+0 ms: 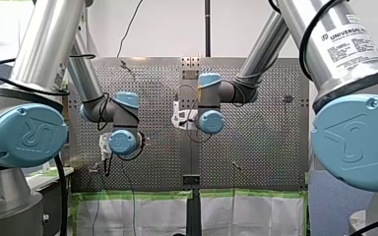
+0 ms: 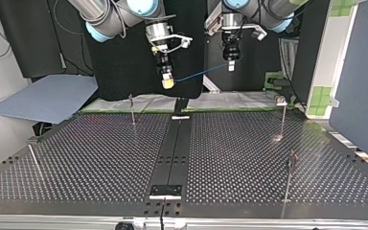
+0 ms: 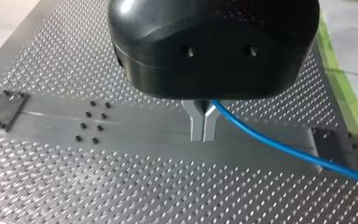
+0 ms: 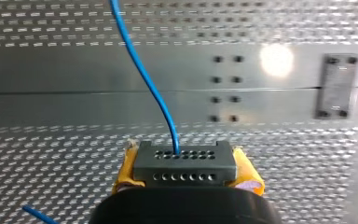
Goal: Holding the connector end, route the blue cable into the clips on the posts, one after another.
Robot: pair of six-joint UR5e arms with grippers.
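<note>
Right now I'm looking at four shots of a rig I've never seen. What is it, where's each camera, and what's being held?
Two robot arms work over a perforated table. The front view looks from behind the arms. The top view faces them from across the table, so their sides are crossed there. Each wrist view rides on one arm and looks along its gripper.

Thin posts stand on the table; their clips are too small to make out.

My right gripper, with yellow pads, is shut on the grey connector, and the blue cable leaves it. My left gripper, black with metal fingers, pinches the cable farther along. The cable spans the air between them, in no clip yet.
</note>
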